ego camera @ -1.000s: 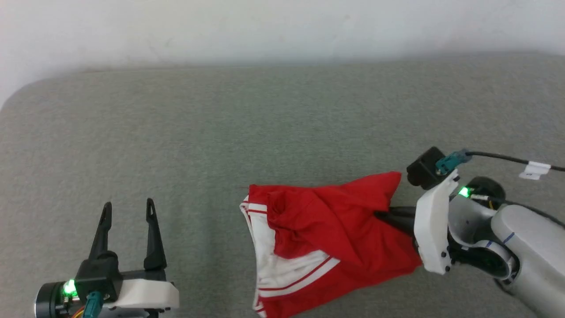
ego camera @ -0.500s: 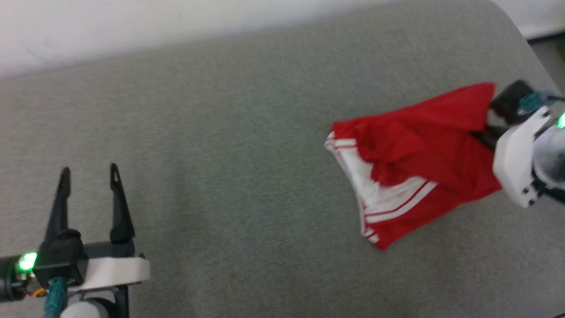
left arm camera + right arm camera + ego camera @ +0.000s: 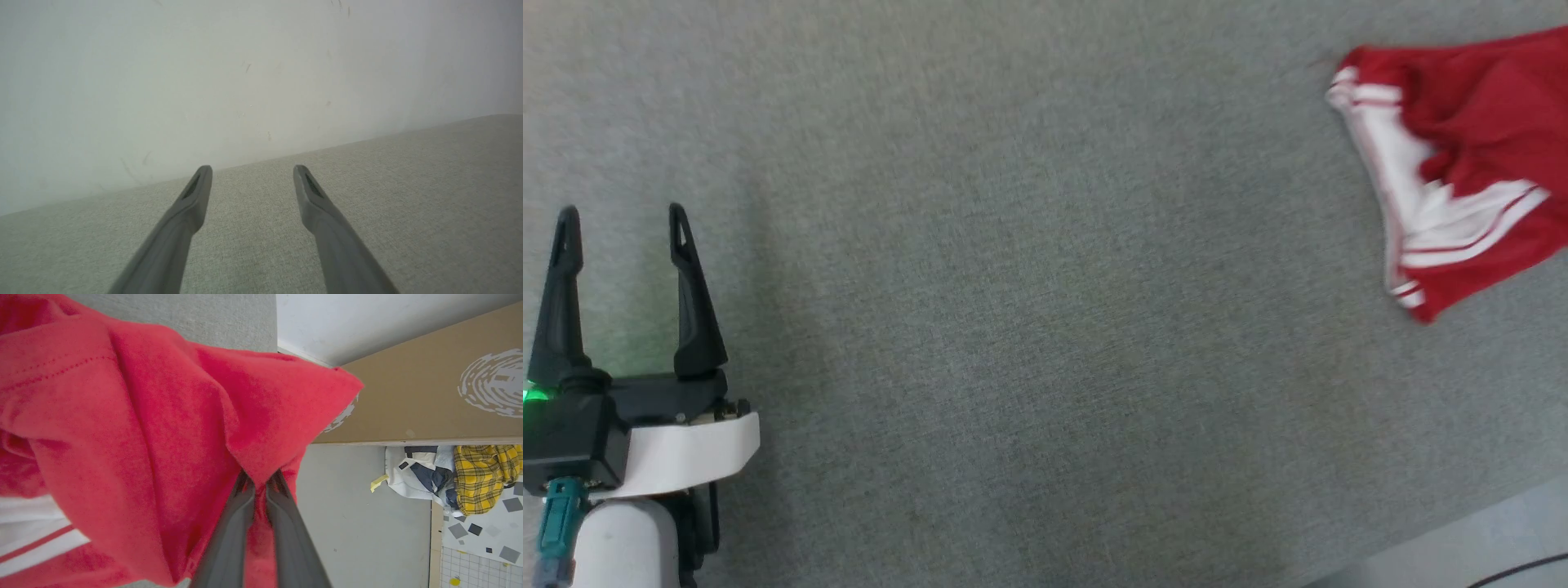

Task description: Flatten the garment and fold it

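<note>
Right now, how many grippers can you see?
2. The left gripper hangs open over the grey surface; the right gripper is shut on the red garment.

Head view down onto grey surface (image 3: 1045,327), left wrist low toward wall (image 3: 204,61), right wrist close on garment (image 3: 122,416)

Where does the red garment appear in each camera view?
Head view: the garment is at the upper right edge, over the grey surface.
Left wrist view: the left gripper, open, above the grey surface; a white wall beyond.
Right wrist view: the garment covers left and centre, pinched in the right gripper.
Shared landmark: the grey surface.
</note>
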Robot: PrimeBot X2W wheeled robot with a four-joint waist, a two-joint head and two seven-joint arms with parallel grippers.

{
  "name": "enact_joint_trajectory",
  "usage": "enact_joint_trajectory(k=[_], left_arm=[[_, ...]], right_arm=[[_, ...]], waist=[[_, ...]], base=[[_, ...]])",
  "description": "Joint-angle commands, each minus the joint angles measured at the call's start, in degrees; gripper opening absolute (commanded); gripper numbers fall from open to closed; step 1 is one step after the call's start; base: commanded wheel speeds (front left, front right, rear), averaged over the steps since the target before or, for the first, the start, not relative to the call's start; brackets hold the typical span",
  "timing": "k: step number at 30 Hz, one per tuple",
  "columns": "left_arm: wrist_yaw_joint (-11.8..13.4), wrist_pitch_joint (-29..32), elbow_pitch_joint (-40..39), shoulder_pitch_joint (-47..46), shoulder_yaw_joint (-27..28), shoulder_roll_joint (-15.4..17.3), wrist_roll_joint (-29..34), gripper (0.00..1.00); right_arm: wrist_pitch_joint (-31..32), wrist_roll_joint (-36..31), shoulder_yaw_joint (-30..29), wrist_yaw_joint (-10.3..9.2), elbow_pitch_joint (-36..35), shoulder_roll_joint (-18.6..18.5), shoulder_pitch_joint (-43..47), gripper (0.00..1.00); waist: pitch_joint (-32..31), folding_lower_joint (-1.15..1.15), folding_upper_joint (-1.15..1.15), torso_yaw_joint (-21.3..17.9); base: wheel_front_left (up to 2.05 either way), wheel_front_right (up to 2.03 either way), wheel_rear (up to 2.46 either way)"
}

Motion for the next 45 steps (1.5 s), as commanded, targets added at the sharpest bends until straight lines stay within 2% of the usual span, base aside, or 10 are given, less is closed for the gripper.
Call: enact_joint_trajectory(k=[1,8,9,10,18,26,29,32,37,45], left_arm=[[-0.02,-0.28,-0.81,-1.03,-0.09,0.35,0.37,1.0],[0.77,-0.28,-2.1,-1.94,-1.1,0.18,0.29,1.0],[0.93,-0.28,-1.95,-1.98,-1.31,0.01,0.24,1.0],[1.09,-0.28,-1.74,-1.96,-1.5,-0.17,0.19,1.0],[2.06,-0.28,1.93,0.23,-3.03,-2.58,-0.88,1.0],[2.42,-0.28,4.75,4.65,-1.66,-5.2,-2.3,1.0],[2.1,-0.28,5.61,6.09,-1.34,-5.87,-2.51,1.0],[1.82,-0.28,6.35,7.18,-0.87,-6.42,-2.67,1.0],[1.05,-0.28,7.8,8.68,-0.54,-7.21,-2.82,1.0],[-0.45,-0.28,10.61,10.27,-0.46,-8.04,-3.14,1.0]], right_arm=[[-1.08,-1.2,-1.58,-0.09,2.6,0.68,-1.8,0.0],[-4.42,-6.01,-6.12,-0.09,12.26,4.3,-3.83,0.0],[-4.33,-5.89,-6.62,-0.09,13.42,5.09,-3.61,0.39],[-4.57,-5.96,-7.22,-0.09,14.47,5.62,-3.56,1.0],[-14.64,-10.26,-10.88,-0.09,19.59,3.83,-3.85,1.0],[-28.24,-13.12,-18.66,-0.09,16.77,6.21,-2.43,1.0],[-29.04,-14.25,-21.8,-0.09,12.32,8.56,-0.42,1.0],[-29.12,-15.86,-25.81,-0.09,3.24,11.64,3.42,1.0],[-29.14,-17.94,-31.77,-0.09,-11.46,19.73,14.71,1.0],[-29.15,-18.29,-33.73,-0.09,-24.28,28.94,31.42,1.0]], waist=[[4.88,-0.02,0.0,0.15],[5.75,-0.02,0.0,1.56],[5.32,-0.02,0.0,1.77],[4.74,-0.02,0.0,1.96],[-4.43,-0.02,0.0,4.14],[-13.81,-0.02,0.0,6.48],[-16.57,-0.02,0.0,7.54],[-18.8,-0.02,0.0,8.59],[-22.41,-0.02,0.0,10.7],[-26.27,-0.02,0.0,13.87]], base=[[0.0,0.0,0.0],[0.0,0.0,0.0],[0.0,0.0,0.0],[0.0,0.0,0.0],[0.0,0.0,0.0],[0.0,0.0,0.0],[0.0,0.0,0.0],[0.0,0.0,0.0],[0.0,0.0,0.0],[0.0,0.0,0.0]])
